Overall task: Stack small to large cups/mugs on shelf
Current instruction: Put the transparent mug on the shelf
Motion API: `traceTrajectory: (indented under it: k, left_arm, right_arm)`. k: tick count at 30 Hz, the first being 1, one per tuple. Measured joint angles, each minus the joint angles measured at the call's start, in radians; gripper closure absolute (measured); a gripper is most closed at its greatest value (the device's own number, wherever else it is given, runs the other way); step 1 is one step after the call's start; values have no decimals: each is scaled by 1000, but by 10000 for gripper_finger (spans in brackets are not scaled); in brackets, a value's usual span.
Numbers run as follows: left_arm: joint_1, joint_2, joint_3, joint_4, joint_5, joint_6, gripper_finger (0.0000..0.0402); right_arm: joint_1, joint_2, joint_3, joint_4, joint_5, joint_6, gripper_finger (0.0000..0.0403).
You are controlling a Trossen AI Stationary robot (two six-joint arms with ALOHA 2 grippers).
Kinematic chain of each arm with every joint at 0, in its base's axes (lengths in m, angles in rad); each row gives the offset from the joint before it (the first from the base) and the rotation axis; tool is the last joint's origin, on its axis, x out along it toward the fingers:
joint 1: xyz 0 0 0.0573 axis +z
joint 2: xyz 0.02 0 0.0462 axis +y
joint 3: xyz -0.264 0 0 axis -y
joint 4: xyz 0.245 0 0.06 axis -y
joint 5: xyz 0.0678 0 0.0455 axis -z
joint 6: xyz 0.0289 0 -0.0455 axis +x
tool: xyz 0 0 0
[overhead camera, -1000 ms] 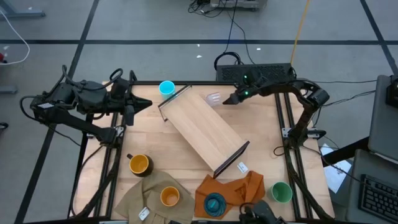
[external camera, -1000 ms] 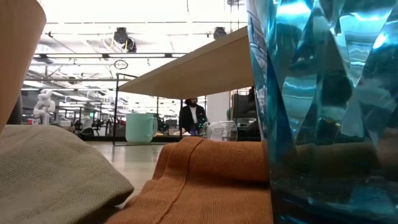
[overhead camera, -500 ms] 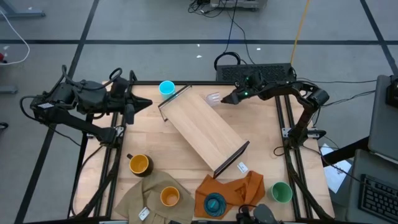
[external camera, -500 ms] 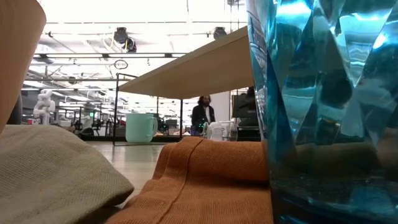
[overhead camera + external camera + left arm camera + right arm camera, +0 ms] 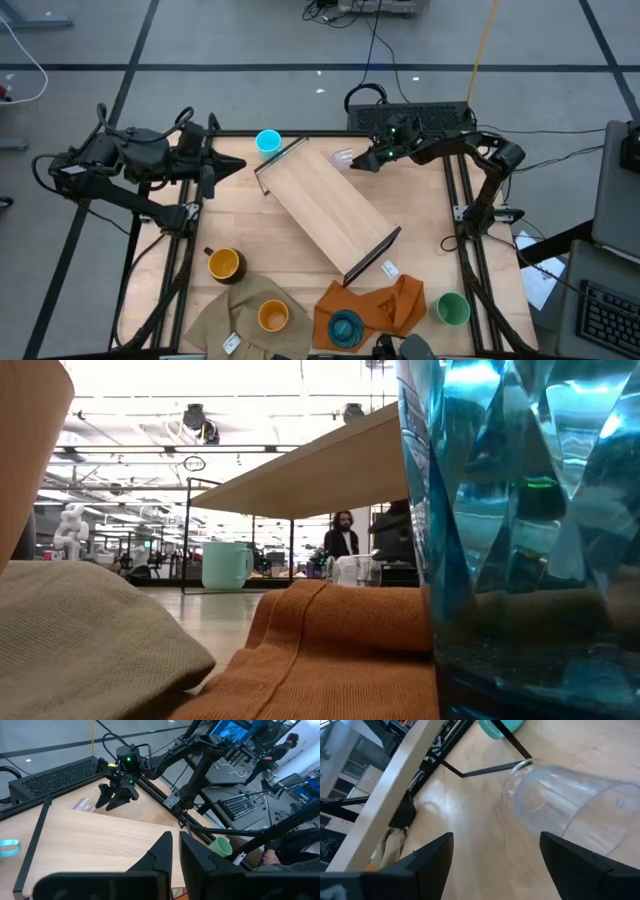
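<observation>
The shelf (image 5: 330,210) lies slantwise across the table's middle, standing on its black wire brackets. The clear tumbler (image 5: 565,800) lies on its side by the shelf's far end. My right gripper (image 5: 497,865) is open just short of it, touching nothing. The light-blue mug (image 5: 267,142) stands at the far edge. The dark mug (image 5: 224,264) stands near left. The orange cup (image 5: 272,316) sits on a tan cloth, the teal cup (image 5: 345,328) on an orange cloth, and the green cup (image 5: 452,308) near right. My left gripper (image 5: 172,852) waits shut at the left.
A tan cloth (image 5: 235,320) and an orange cloth (image 5: 385,305) cover the table's near edge. A black box (image 5: 410,117) with cables sits behind the far edge. Bare wood shows left of the shelf. A person (image 5: 343,540) stands in the room beyond.
My right gripper has moved a little toward the table's left, closing in on the clear tumbler. The person in the room behind has walked across toward the right of the low view.
</observation>
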Motion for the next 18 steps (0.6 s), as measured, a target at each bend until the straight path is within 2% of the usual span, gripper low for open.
traceTrajectory:
  k: [6,10,13,15,18]
  left_arm:
    - [0,0,0,1,10,-4,369]
    - [0,0,0,2,37,-18,369]
    - [0,0,0,1,52,-21,369]
    - [0,0,0,1,52,-21,369]
    - [0,0,0,1,52,-18,369]
  right_arm:
    - [13,54,0,36,-1,7,121]
    - [15,58,0,71,-4,16,142]
    - [13,58,0,129,-63,81,152]
    - [14,48,0,141,-104,106,151]
    - [13,30,0,106,-86,44,139]
